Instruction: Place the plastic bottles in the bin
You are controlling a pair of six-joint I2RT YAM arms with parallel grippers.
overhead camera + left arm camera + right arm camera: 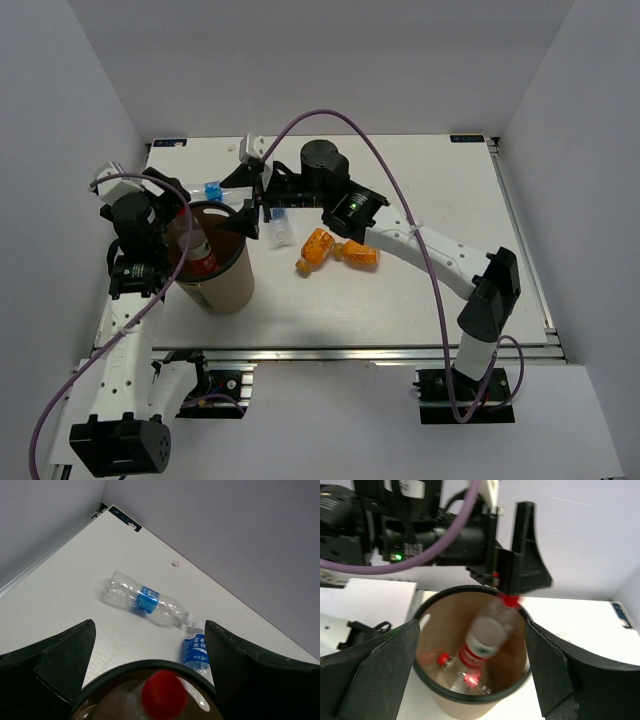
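Left fingers [50, 665] and right fingers [375, 665] gape apart over the cylindrical tan bin [470, 695].

Robot lab cell, white table [400, 290], plain white walls [300, 60]

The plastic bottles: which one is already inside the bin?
The red-capped clear bottle, leaning inside the bin. The two blue-labelled bottles and two orange ones lie on the table.

White Chinese characters are seen on the near blue-labelled bottle [197, 652], too small to be made out. Pale print on a dark sticker [124, 518] at the corner of the surface [65, 585] cannot be read. The red-white label [479, 650] is blurred.
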